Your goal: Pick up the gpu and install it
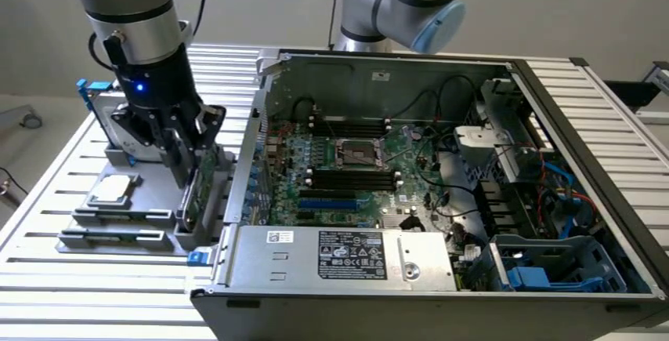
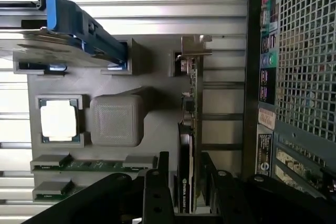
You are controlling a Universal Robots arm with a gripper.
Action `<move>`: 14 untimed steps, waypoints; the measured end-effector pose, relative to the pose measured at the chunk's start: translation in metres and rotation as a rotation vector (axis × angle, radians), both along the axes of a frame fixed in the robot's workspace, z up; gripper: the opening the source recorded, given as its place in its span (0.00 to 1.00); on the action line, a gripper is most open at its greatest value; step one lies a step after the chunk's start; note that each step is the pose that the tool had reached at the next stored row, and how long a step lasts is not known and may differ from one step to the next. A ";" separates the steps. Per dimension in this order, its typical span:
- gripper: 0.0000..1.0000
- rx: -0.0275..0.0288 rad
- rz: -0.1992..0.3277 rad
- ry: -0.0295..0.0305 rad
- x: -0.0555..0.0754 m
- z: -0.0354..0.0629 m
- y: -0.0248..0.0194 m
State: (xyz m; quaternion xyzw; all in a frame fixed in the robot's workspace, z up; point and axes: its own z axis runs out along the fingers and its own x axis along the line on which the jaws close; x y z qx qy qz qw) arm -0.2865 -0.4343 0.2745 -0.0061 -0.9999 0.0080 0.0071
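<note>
Gripper (image 1: 193, 170) with fingers spread either side of the upright gpu (image 1: 199, 196), computer case wall (image 1: 254, 145) close on one flank, grey block (image 2: 116, 119) and processor chip (image 1: 113, 190) on the other, hard drive (image 1: 105, 110) near, case top uncovered above motherboard (image 1: 345, 161), cables (image 1: 452, 192) crossing it, free room overhead

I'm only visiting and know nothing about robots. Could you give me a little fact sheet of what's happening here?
hand: open, one finger on each side of the gpu
gpu: standing on edge in the grey holder, not lifted
grey holder: on the slatted table, at the exterior view's left of the computer case
also in holder: processor chip, hard drive in a blue frame
computer case: open, motherboard showing
</note>
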 end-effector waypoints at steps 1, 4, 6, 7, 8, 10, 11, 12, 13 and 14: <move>0.36 0.0000 0.000 -0.0021 0.000 -0.0010 -0.0003; 0.36 0.0000 0.004 -0.0084 0.001 -0.0042 -0.0006; 0.36 0.0000 0.008 -0.0102 0.001 -0.0073 -0.0006; 0.36 0.0000 0.010 -0.0105 0.001 -0.0090 -0.0007; 0.36 0.0000 0.012 -0.0108 0.001 -0.0110 -0.0007; 0.36 0.0000 0.015 -0.0120 0.001 -0.0142 -0.0007; 0.36 0.0001 0.017 -0.0130 0.001 -0.0153 -0.0007; 0.36 0.0001 0.019 -0.0142 0.001 -0.0162 -0.0007; 0.36 0.0001 0.021 -0.0161 0.001 -0.0172 -0.0007; 0.36 0.0000 0.023 -0.0191 0.001 -0.0183 -0.0007</move>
